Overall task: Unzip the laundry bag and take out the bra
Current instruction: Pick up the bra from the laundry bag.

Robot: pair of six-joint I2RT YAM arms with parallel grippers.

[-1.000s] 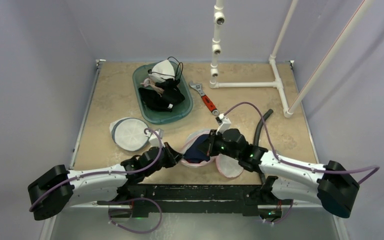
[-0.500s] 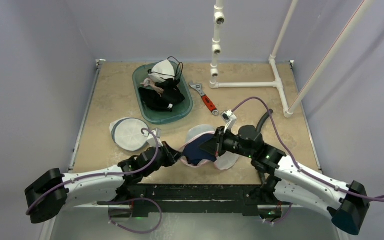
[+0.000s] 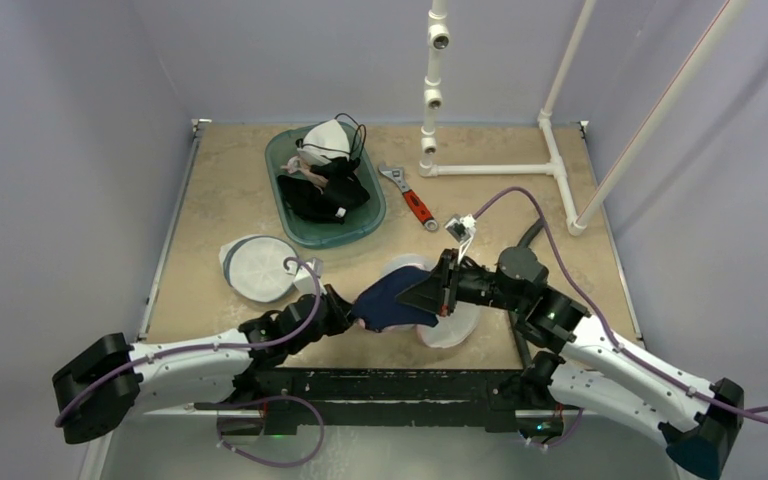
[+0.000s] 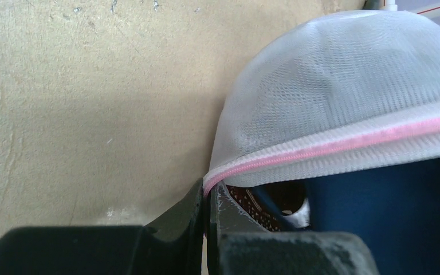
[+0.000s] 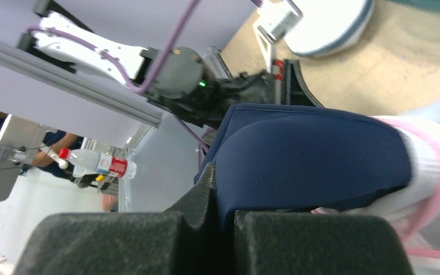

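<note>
The white mesh laundry bag [image 3: 450, 325] with a pink zipper lies open near the table's front middle. My left gripper [image 3: 345, 315] is shut on the bag's zipper edge [image 4: 252, 163] at its left side. My right gripper [image 3: 430, 295] is shut on the navy blue bra [image 3: 390, 302] and holds it lifted, partly out of the bag's mouth. In the right wrist view the bra cup [image 5: 309, 154] bulges out past the pink-trimmed rim [image 5: 435, 166]. In the left wrist view the bra [image 4: 389, 217] fills the opening under the mesh dome [image 4: 344, 80].
A second white mesh bag [image 3: 258, 267] lies to the left. A green tub [image 3: 285, 200] with dark and white garments stands at the back. An orange-handled wrench [image 3: 415, 205] and a white pipe frame [image 3: 500, 168] are at the back right.
My right gripper has pulled the blue bra up and partly out of the bag; the bag still forms a mesh dome. The left gripper stays clamped on the zipper edge.
</note>
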